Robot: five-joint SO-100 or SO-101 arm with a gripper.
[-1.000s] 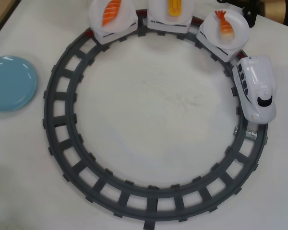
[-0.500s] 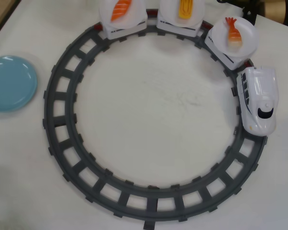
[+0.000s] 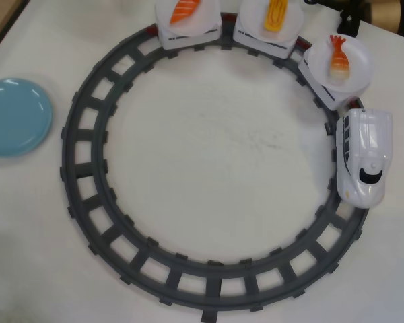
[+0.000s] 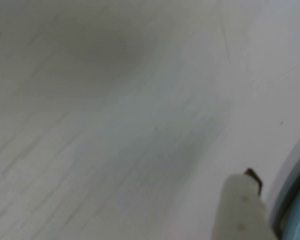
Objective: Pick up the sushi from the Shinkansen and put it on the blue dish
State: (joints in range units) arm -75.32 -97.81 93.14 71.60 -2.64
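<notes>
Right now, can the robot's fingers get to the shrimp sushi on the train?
Probably yes. The shrimp sushi lies uncovered on its white plate behind the Shinkansen, nothing over it. The wrist view shows only one of the fingers over bare table, so it isn't there yet.

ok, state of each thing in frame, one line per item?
sushi: on the plate of the car right behind the engine, not picked.
Shinkansen: on the track, right side of the overhead view.
blue dish: empty, outside the track at left.
salmon piece: on its plate.
egg piece: on its plate.
gripper: jaws' state unclear.
</notes>
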